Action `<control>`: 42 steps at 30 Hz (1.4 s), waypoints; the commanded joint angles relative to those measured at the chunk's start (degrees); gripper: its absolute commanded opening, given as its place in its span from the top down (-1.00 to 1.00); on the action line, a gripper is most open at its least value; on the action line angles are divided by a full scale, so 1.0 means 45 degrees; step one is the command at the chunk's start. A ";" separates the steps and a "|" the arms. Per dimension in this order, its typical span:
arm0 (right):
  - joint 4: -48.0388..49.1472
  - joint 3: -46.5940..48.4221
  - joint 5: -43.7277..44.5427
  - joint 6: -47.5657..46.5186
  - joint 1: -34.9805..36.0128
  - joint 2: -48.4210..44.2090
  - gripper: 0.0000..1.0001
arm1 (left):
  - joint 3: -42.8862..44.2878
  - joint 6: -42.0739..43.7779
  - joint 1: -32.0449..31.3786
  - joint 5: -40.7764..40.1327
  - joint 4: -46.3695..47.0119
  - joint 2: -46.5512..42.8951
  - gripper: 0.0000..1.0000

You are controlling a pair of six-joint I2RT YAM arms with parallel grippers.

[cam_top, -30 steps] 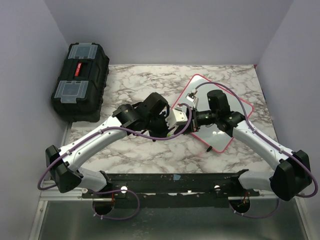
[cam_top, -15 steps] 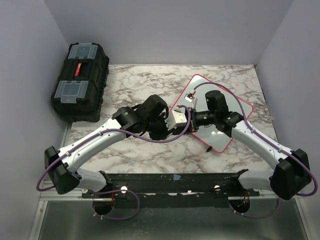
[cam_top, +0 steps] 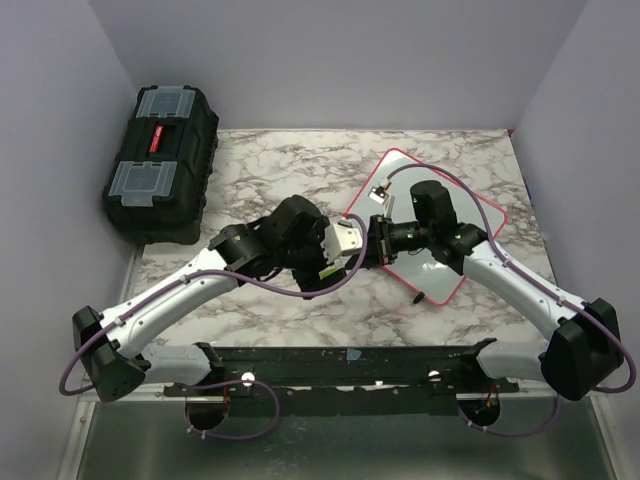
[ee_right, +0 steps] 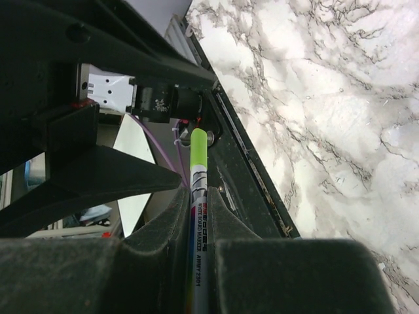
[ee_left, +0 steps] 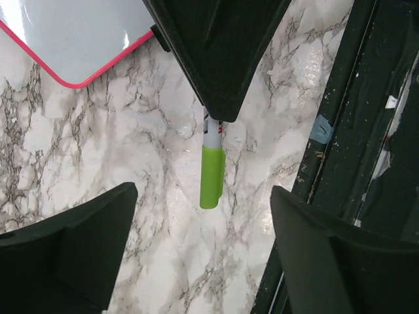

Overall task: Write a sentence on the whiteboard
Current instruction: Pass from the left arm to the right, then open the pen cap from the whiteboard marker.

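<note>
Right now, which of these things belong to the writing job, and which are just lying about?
For the job: whiteboard; green-capped whiteboard marker, held in the right gripper.
Lying about: black toolbox with clear lid compartments.

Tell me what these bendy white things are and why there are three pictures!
They are two robot arms bolted to a marble table. One picture looks down from above. The other two come from little cameras on each arm's wrist. On the table lies a whiteboard with a pink rim, and a black toolbox stands at the left. Each arm ends in a two-finger pincher. The right gripper pinches a green-ended marker. The left gripper is open and holds nothing, its fingers on either side of the marker's green end.
</note>
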 commanded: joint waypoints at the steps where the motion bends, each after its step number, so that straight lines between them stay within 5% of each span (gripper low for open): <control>1: 0.0035 0.0385 -0.0014 -0.0039 0.0083 -0.0376 0.99 | -0.0433 0.0039 0.0185 0.0508 0.0646 -0.0373 -0.81; 9: 0.0561 0.0170 -0.0472 0.0234 0.0078 -0.0593 0.99 | -0.0106 -0.0236 0.0249 0.1208 0.0850 0.0392 -0.47; 13: 0.0727 0.0019 -0.0691 0.0230 0.0082 -0.0691 0.99 | 0.0094 -0.0281 0.0248 0.1569 0.0991 0.0629 -0.13; 16: 0.0773 -0.0083 -0.0728 0.0244 0.0082 -0.0751 0.99 | 0.0334 -0.0308 0.0249 0.1597 0.0883 0.0883 0.42; 18: 0.0811 -0.0158 -0.0739 0.0268 0.0082 -0.0769 0.99 | 0.0481 -0.0315 0.0249 0.1610 0.0783 0.1037 1.00; 42: -0.0610 0.0081 0.1004 -0.0078 0.0070 -0.1595 0.99 | -0.1339 -0.0851 0.1240 0.0603 0.1033 -0.0331 1.00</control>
